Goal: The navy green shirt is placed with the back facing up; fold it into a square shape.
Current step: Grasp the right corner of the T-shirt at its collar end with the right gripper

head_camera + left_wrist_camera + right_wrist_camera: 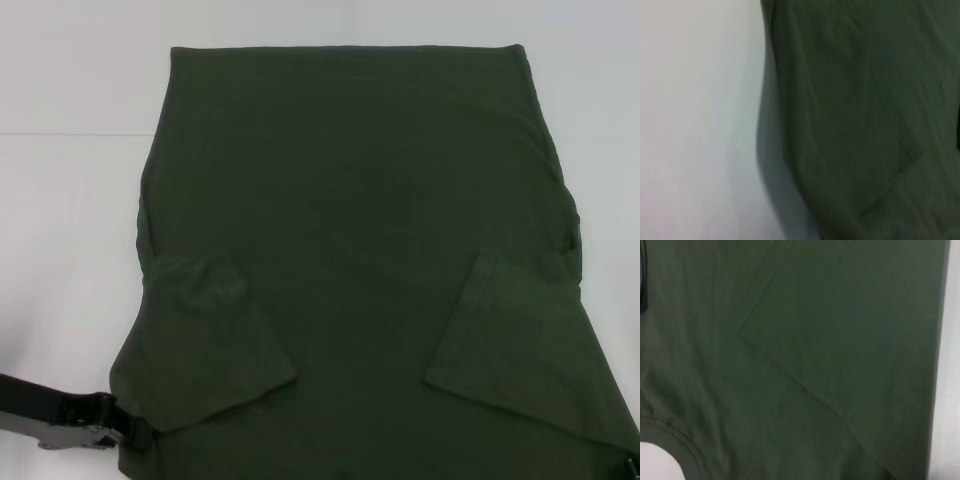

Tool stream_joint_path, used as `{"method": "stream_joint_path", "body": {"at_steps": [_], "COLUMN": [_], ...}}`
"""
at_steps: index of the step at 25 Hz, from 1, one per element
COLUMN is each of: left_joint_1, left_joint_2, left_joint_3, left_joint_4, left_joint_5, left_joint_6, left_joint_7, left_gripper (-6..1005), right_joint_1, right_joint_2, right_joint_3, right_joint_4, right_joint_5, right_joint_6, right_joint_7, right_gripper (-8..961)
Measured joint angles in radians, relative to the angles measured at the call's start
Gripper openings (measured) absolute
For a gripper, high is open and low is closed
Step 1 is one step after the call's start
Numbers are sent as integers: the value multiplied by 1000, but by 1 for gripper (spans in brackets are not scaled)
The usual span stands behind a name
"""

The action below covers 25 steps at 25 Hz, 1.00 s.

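Left claw [135,437] low at navy green shirt's [350,220] near-left corner

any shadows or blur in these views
Head view: even light, the navy green shirt sharp on the white table, left gripper at its near corner. Left wrist view: soft, with a shadow along the shirt's edge. Right wrist view: slightly soft, no glare.
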State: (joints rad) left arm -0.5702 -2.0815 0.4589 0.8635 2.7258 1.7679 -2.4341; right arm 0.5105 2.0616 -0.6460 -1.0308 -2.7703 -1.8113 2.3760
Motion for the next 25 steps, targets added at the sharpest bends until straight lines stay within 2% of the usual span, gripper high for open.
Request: {"method": "stream_joint_path", "body": {"at_steps": [9, 18, 25], "left_joint_1": [0, 1, -2], "left_joint_2": [0, 0, 0], "left_joint_3": [0, 0, 0], "left_joint_4": [0, 0, 0], "left_joint_5": [0, -1, -1], "left_joint_6": [1, 1, 2], "left_joint_7": [0, 0, 0], "left_gripper": [38, 38, 38], "right_joint_1": [-2, 2, 30], "right_joint_2": [0, 10, 13], "right_joint_3": [0, -7, -10], "right_joint_4": [2, 4, 42], "right_joint_5": [0, 5, 7], "right_joint_6": [1, 1, 1], "right_joint_7": [0, -2, -5], "right_gripper": [862, 863, 864]}}
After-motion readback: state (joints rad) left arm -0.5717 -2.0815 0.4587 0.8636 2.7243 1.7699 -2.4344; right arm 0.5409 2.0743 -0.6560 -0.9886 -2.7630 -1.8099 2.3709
